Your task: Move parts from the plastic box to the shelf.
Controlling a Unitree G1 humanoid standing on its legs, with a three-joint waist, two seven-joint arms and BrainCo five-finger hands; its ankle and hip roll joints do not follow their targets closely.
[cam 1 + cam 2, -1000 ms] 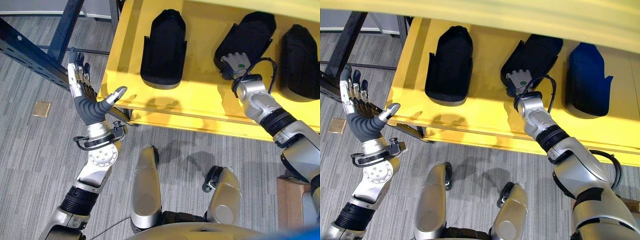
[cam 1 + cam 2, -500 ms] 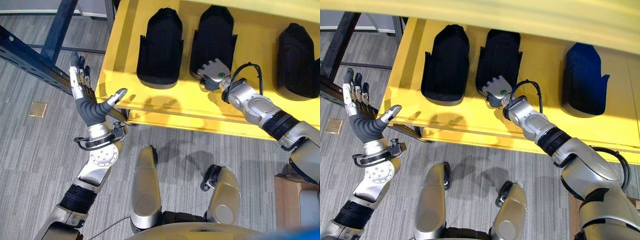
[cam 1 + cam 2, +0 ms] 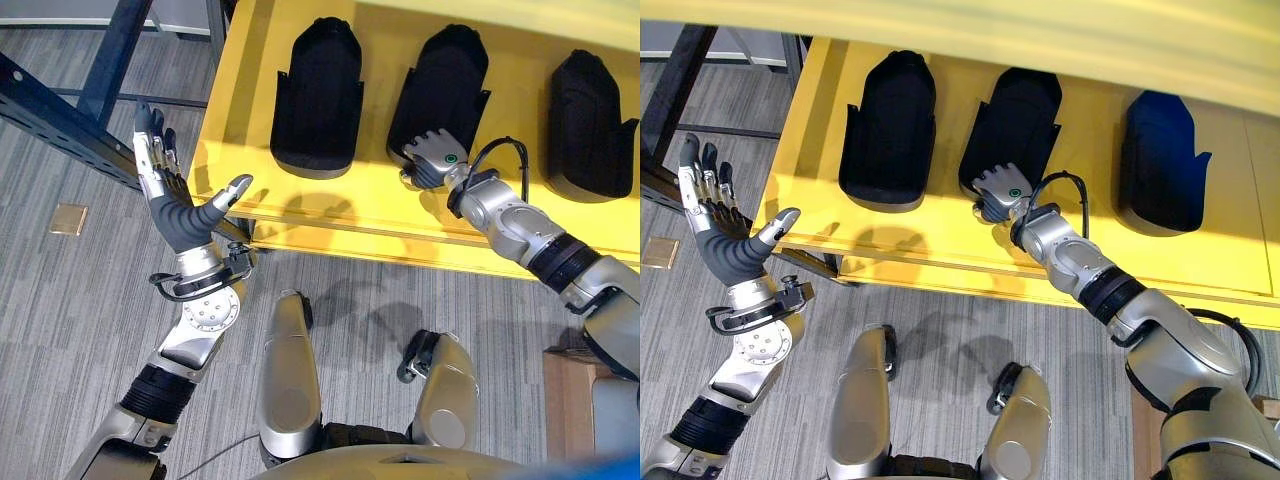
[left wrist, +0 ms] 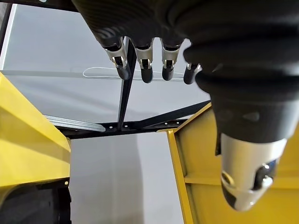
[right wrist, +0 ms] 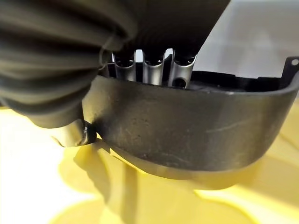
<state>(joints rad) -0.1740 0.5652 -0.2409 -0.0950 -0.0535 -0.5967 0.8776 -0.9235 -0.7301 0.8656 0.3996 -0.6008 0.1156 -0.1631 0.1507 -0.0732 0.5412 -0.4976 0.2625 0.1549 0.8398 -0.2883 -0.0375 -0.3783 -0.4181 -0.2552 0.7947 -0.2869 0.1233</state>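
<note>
Three black parts are lying on the yellow shelf (image 3: 330, 205), and the right hand (image 3: 432, 160) is gripping the near end of the middle part (image 3: 440, 90), fingers hooked over its rim and thumb pressing from outside, as the right wrist view is showing with the fingers (image 5: 153, 70) reaching inside the dark curved wall of the part (image 5: 187, 135). That middle part is sitting tilted on the shelf, its far end leaning away from the left part (image 3: 320, 95), which is lying just beside it, straight and untouched. The right part (image 3: 590, 120) is resting well apart from the middle one, toward the shelf's other end. Off the shelf's near left corner the left hand (image 3: 175, 205) is hovering in the air, palm facing sideways, fingers straight and spread wide, thumb pointing at the shelf edge, holding nothing, with a dark blue steel frame (image 3: 70, 115) running behind it over the grey carpet floor (image 3: 60, 320)
</note>
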